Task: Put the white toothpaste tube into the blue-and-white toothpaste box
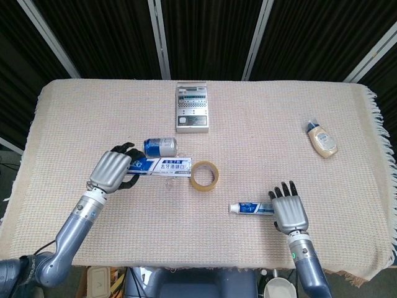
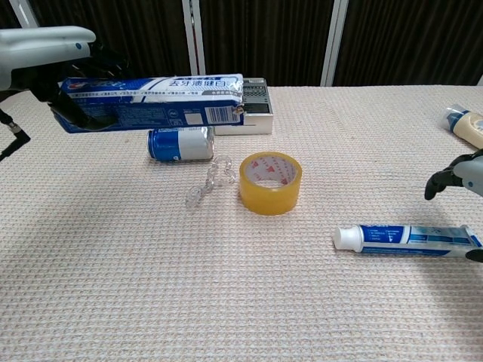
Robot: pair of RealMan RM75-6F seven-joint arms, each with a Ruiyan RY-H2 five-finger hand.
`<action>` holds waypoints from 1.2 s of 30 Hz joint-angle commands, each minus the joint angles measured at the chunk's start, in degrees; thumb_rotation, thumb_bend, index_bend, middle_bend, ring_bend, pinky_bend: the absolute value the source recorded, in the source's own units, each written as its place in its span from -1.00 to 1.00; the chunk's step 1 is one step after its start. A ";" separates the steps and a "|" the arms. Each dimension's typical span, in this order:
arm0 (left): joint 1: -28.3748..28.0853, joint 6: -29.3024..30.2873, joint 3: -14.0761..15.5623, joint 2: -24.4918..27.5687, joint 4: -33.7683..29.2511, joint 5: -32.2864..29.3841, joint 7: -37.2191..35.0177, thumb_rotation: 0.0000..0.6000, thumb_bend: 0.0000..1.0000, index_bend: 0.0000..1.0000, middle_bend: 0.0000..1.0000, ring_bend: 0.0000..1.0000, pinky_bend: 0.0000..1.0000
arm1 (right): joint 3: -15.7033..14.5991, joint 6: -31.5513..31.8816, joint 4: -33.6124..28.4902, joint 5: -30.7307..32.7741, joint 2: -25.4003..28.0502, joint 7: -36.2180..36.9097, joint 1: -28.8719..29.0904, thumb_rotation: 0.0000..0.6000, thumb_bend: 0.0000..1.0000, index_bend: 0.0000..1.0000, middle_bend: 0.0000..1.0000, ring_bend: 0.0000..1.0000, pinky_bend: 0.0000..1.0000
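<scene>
My left hand [image 1: 112, 171] [image 2: 53, 53] grips the blue-and-white toothpaste box [image 1: 163, 166] [image 2: 151, 102] by its left end and holds it level above the table, its open end toward the right. The white toothpaste tube [image 1: 250, 208] [image 2: 407, 239] lies flat on the cloth, cap to the left. Over the tube's right end hovers my right hand [image 1: 289, 211] [image 2: 457, 176], fingers spread and empty.
Under the box lie a blue can [image 1: 160, 146] [image 2: 179, 143] and a clear plastic piece [image 2: 209, 182]. A yellow tape roll [image 1: 204, 175] [image 2: 270, 182] sits just right of them. A grey device [image 1: 192, 107] [image 2: 245, 105] is at the back, a cream bottle [image 1: 322, 139] [image 2: 468, 126] far right.
</scene>
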 commanded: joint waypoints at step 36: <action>-0.50 2.04 -0.06 1.23 -0.41 0.05 -3.60 1.00 -0.16 -0.28 -0.34 -0.67 -0.49 | -1.79 -4.98 10.79 -1.44 -2.64 9.40 1.11 1.00 -0.57 -0.29 -0.15 -0.67 -1.00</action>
